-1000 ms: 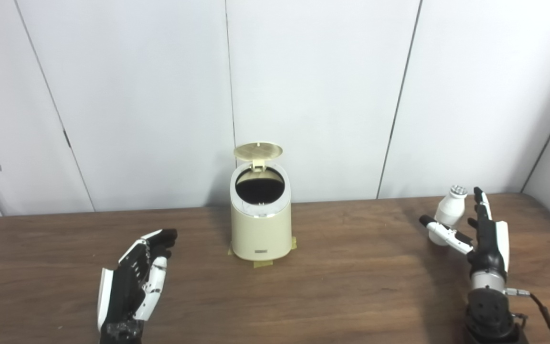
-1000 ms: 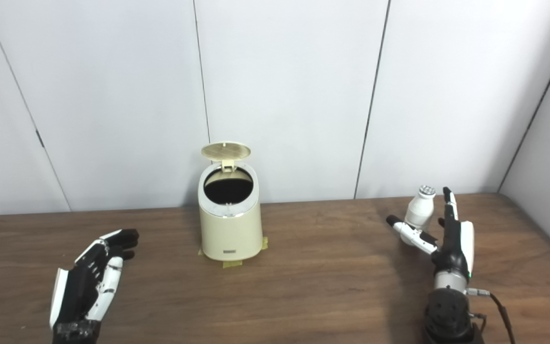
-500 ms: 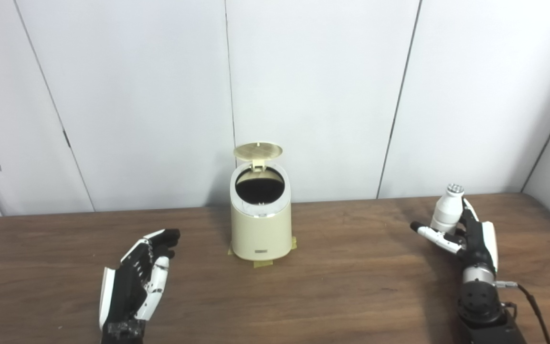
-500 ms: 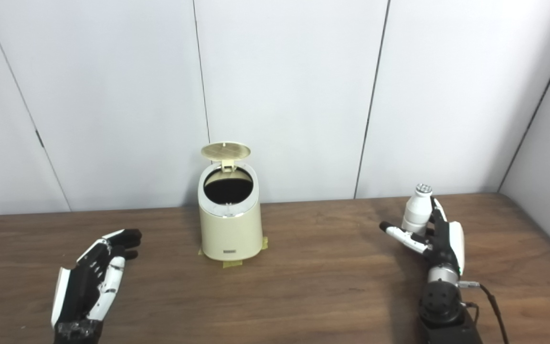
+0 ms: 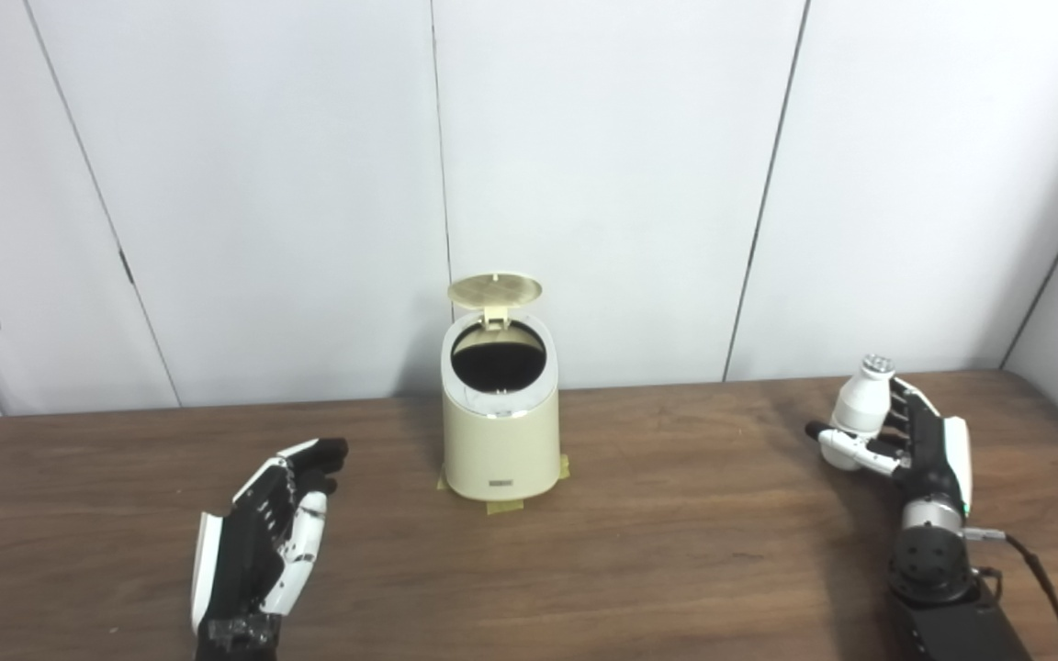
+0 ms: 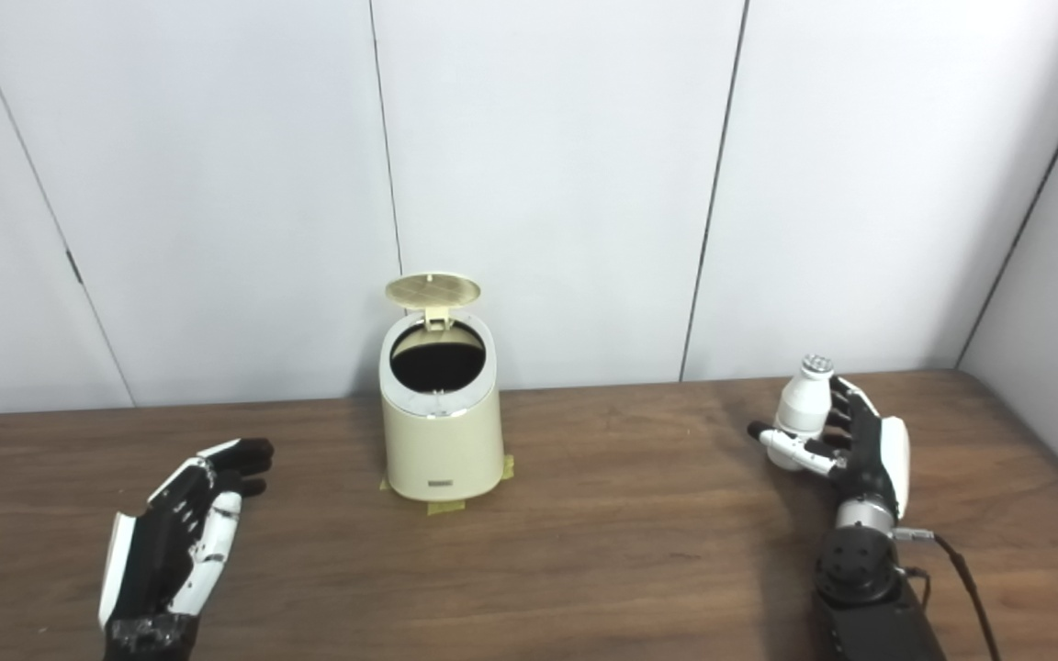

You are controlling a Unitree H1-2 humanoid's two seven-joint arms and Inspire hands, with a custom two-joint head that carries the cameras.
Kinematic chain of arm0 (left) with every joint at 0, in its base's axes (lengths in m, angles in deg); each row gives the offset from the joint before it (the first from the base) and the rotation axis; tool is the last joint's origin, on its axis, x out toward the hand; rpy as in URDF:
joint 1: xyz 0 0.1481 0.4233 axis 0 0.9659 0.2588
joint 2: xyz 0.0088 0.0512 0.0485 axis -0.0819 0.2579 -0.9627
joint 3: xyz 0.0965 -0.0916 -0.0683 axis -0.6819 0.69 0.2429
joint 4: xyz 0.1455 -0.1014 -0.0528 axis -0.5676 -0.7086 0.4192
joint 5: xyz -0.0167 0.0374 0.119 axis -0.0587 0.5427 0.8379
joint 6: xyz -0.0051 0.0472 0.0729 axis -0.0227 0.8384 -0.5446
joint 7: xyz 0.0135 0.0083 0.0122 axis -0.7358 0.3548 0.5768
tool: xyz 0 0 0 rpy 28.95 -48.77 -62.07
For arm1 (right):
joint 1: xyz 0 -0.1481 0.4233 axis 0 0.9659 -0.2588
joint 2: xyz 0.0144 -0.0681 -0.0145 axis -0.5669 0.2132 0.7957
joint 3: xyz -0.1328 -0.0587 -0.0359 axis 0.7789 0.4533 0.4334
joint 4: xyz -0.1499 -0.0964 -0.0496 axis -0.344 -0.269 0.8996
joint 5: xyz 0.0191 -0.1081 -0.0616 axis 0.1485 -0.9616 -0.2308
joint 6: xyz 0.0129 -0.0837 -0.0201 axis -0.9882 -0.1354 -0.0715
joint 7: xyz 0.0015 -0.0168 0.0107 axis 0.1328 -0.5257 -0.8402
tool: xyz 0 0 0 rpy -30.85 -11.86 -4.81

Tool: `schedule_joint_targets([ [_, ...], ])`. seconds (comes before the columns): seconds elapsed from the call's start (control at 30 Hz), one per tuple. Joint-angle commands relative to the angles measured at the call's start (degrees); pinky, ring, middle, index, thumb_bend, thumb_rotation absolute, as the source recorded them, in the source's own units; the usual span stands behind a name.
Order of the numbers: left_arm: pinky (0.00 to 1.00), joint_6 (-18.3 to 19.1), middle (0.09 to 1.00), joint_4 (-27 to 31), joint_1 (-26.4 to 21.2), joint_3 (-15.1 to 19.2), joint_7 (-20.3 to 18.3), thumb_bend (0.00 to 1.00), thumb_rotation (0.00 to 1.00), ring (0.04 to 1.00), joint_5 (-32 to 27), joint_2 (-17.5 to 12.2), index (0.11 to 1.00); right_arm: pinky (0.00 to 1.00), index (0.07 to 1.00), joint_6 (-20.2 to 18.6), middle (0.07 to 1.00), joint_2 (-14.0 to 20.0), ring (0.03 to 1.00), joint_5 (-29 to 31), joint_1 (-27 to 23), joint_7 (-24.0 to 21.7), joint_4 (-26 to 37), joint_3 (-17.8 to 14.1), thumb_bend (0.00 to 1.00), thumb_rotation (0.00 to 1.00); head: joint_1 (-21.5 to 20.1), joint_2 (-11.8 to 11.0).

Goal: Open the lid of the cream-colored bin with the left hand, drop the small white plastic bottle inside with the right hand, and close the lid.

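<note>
Now your right hand (image 5: 917, 442) wraps the small white bottle (image 5: 856, 410) at far right, cream bin (image 5: 499, 431) centre with lid (image 5: 494, 290) up, your left hand (image 5: 263, 542) half-curled and empty, near left.

Matt wood-grain table (image 5: 639, 560); smooth cream plastic bin (image 5: 500, 441); white plastic bottle (image 5: 855, 408).

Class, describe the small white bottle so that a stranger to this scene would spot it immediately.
Start at the wooden table and go to its far right side. There the right hand wraps its fingers around a bottle. It is white with a studded silver cap, much smaller than the bin.
</note>
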Motion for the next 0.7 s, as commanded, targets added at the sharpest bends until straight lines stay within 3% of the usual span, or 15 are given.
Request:
schedule_joint_targets([
  [0.0, 0.72, -1.3, 0.732, 1.8, -1.7, -0.1, 0.0, 0.21, 0.61, 0.751, -0.5, 0.1, 0.706, 0.46, 0.532, 3.8, 0.586, 0.5, 0.552, -0.5, -3.3, 2.9, 0.6, -0.3, 0.56, 0.11, 0.0, 0.1],
  [0.03, 0.73, -1.2, 0.732, 2.0, -1.6, -0.1, -0.1, 0.21, 0.61, 0.751, -0.5, 0.1, 0.706, 0.45, 0.512, 4.8, 0.574, 0.3, 0.541, -0.9, -3.4, 4.5, 0.1, -0.3, 0.54, 0.12, -0.1, 0.1],
  [0.07, 0.73, -1.2, 0.732, 2.1, -1.6, -0.1, -0.2, 0.20, 0.61, 0.751, -0.6, 0.0, 0.706, 0.40, 0.507, 5.8, 0.509, 0.1, 0.482, -1.0, -3.6, 5.7, -0.4, -0.3, 0.53, 0.05, -0.2, 0.2],
  [0.17, 0.72, -0.9, 0.736, 2.3, -1.6, -0.1, -0.3, 0.19, 0.60, 0.753, -0.7, 0.0, 0.710, 0.37, 0.517, 8.3, 0.464, 0.0, 0.431, -1.2, -3.8, 7.8, -1.5, 0.0, 0.52, 0.00, -0.2, 0.2],
  [0.27, 0.71, -0.9, 0.735, 2.1, -1.6, -0.1, -0.2, 0.20, 0.61, 0.750, -0.2, -0.1, 0.710, 0.37, 0.516, 10.6, 0.465, 0.0, 0.427, -1.1, -3.8, 8.8, -2.1, 0.3, 0.52, 0.00, -0.3, 0.1],
  [0.67, 0.71, -0.3, 0.735, 1.9, -1.8, -0.2, -0.3, 0.20, 0.60, 0.751, 0.6, 0.1, 0.707, 0.39, 0.519, 13.5, 0.462, -0.5, 0.428, -0.8, -2.7, 8.9, 0.3, 1.2, 0.52, 0.00, -0.3, 0.1],
])
